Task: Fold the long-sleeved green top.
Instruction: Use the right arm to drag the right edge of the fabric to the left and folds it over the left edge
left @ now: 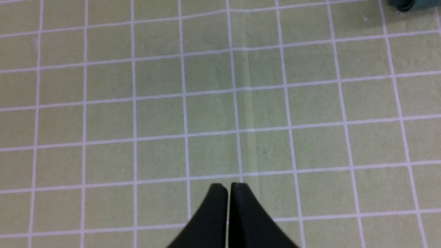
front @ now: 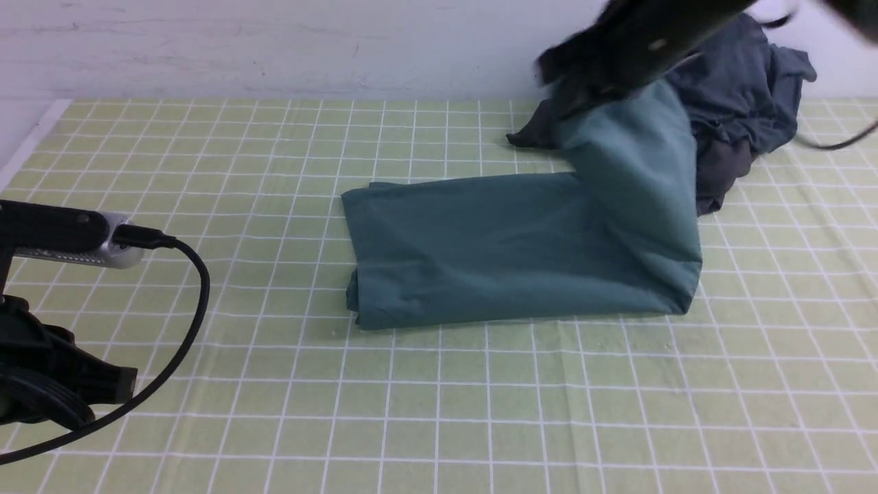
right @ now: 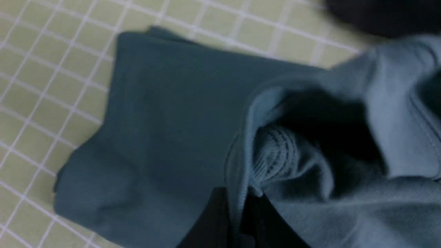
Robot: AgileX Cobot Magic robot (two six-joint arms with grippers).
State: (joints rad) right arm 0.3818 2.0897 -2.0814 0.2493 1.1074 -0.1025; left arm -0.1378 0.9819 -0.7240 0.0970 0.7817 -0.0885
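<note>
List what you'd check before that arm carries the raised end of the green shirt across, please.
1. Right hand grips the muted teal-green cotton long-sleeved top: ok, a fabric edge is pinched between its fingers.
2. Left hand out of the way: ok, shut above bare green checked tablecloth.
3. Raised end free of the charcoal-grey clothes heap: cannot tell, the heap sits directly behind it.
4. Rest of the top lying flat: ok, a smooth band on the tablecloth.
5. Ribbed cuff tidy inside the fold: not ok, it looks bunched.
</note>
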